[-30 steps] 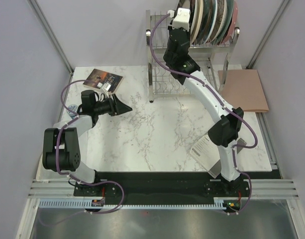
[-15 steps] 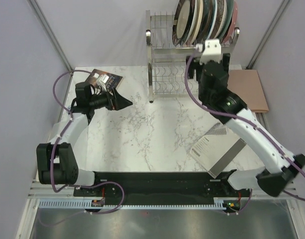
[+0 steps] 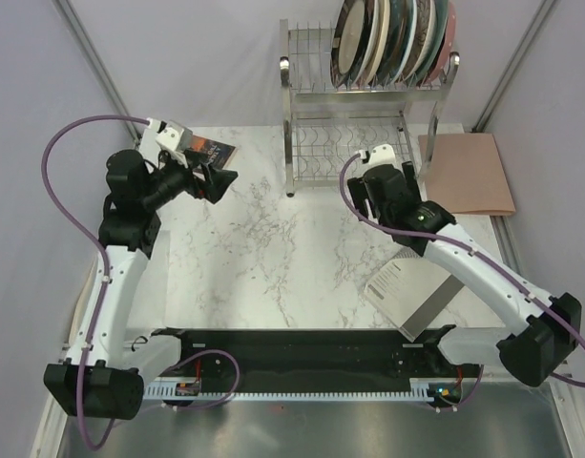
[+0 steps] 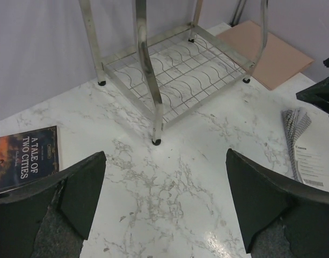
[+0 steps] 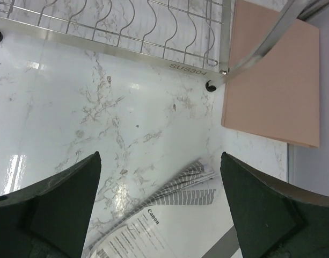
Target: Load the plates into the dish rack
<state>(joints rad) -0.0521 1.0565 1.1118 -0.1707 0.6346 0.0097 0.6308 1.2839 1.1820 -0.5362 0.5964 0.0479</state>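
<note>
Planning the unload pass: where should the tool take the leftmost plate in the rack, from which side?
Probably the upper rim of the leftmost plate, pinched from above. The plates stand on edge, packed close in the dish rack's top tier, so only rims clear the wires; its left face alone has no neighbour.

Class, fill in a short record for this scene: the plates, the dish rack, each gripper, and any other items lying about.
plates: upright, side by side in the top tier
dish rack: two tiers, no plate seen in the lower tier
left gripper: jaws open, holding nothing
right gripper: jaws open, holding nothing
other items: A Tale of Two Cities book; Canon leaflet; tan folder
</note>
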